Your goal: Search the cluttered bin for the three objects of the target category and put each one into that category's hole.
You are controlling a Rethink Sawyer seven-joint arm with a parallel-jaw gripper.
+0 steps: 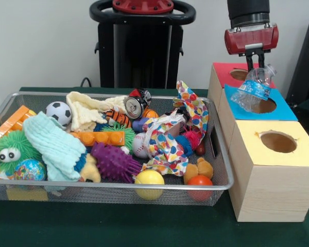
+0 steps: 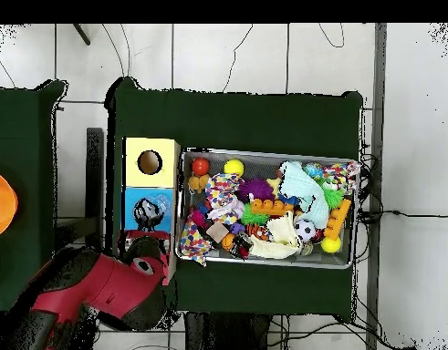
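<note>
A crushed plastic bottle (image 1: 254, 88) with a blue label hangs above the hole of the blue-topped box (image 1: 279, 110), clamped between the fingers of the gripper (image 1: 255, 64). Beside this box stands the wire mesh bin (image 1: 219, 177), full of toys, on the green surface (image 1: 118, 226).

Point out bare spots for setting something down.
Free: the green table in front of the cluttered bin, and the yellow box top around its hole. Crowded: the bin itself; the gripper holds a crushed bottle over the blue box.
</note>
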